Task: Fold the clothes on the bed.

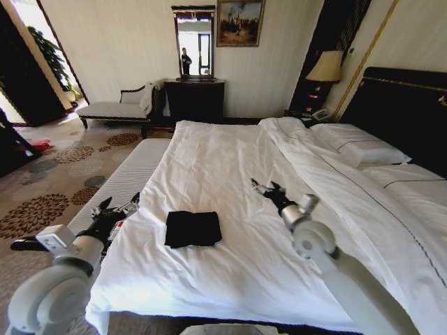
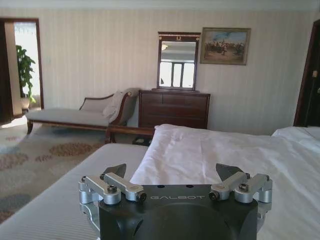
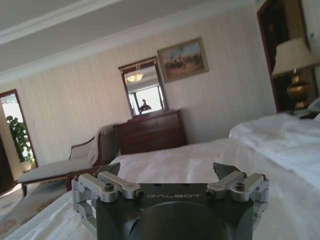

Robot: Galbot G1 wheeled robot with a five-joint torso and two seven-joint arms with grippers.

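left gripper (image 1: 120,208) jaws spread, empty; right gripper (image 1: 267,188) likewise | T-shirt (image 1: 193,228) folded, lettering hidden | bed (image 1: 237,160)

Left gripper (image 1: 120,207) and right gripper (image 1: 265,187) both raised forward, fingers spread apart.

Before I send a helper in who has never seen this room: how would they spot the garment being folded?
Find the large bed with white sheets and a dark headboard. Near its foot edge, between the two robot arms, lies the black T-shirt, folded into a small rectangle. It is the only dark item on the white bedding.
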